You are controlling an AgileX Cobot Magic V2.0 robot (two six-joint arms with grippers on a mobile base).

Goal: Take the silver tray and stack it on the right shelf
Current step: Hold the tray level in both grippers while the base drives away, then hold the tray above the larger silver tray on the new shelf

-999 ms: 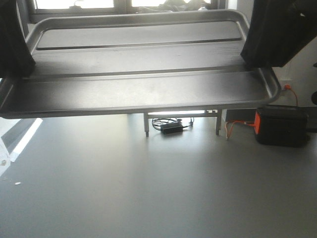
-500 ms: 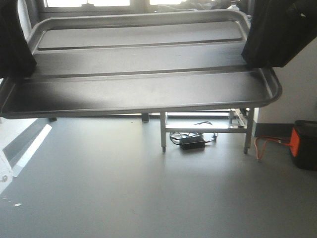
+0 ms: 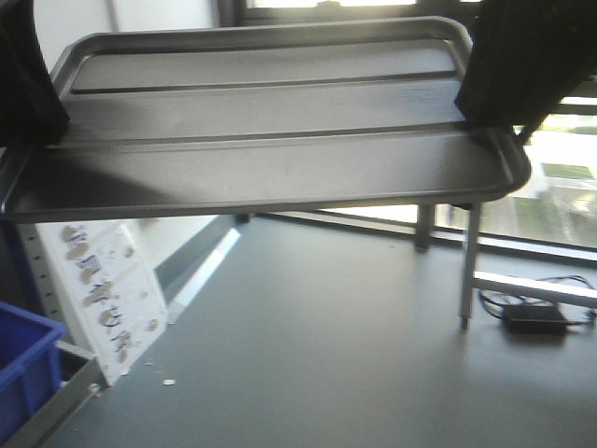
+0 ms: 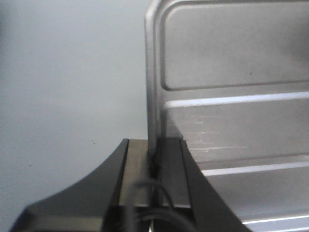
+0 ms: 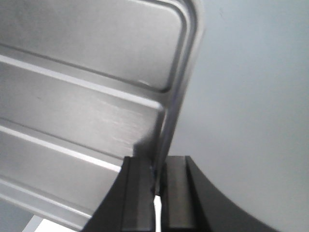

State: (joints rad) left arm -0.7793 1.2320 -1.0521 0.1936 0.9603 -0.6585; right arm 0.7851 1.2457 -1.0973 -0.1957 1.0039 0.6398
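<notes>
1. Left gripper (image 4: 155,151): black jaws clamped on the left short rim of the silver tray (image 4: 231,125), with the rim pinched between them (no gap visible from the wrist view).
2. Right gripper (image 5: 157,166): likewise squeezed onto the opposite short rim.
3. The tray hangs in the air between the two arms, roughly level and open side up. Its two long ridges run side to side, and it rests on nothing.
4. Grey floor (image 3: 326,364) lies well below it.
5. Lower left: the corner of a blue crate (image 3: 20,359), with a steel bar (image 3: 56,406) just beside it. A white panel (image 3: 103,289) with small pictures leans nearby.
6. Right side: metal table legs (image 3: 466,271), with a black power brick (image 3: 534,319) on the floor near them. A bright window (image 3: 560,177) is behind.
</notes>
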